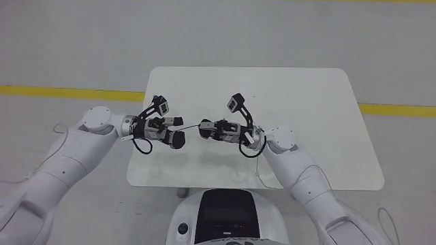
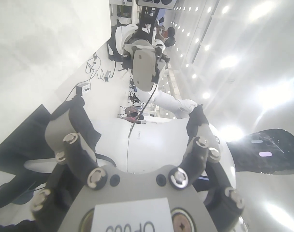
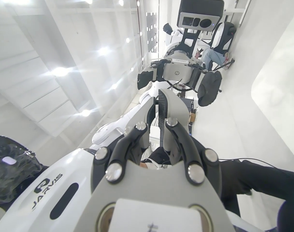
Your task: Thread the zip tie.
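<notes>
Over the table (image 1: pixel 320 109), above its near-left part: left gripper (image 1: pixel 180 131) nearer the table's left edge, right gripper (image 1: pixel 202 129) just beside it toward the table's middle, tips facing, zip tie (image 1: pixel 192 127) bridging them, pinched in the right gripper and reaching between the left gripper's spread fingers.

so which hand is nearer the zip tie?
Right. The right hand is shut on the zip tie; the left hand is open, facing its free end, not gripping it.
</notes>
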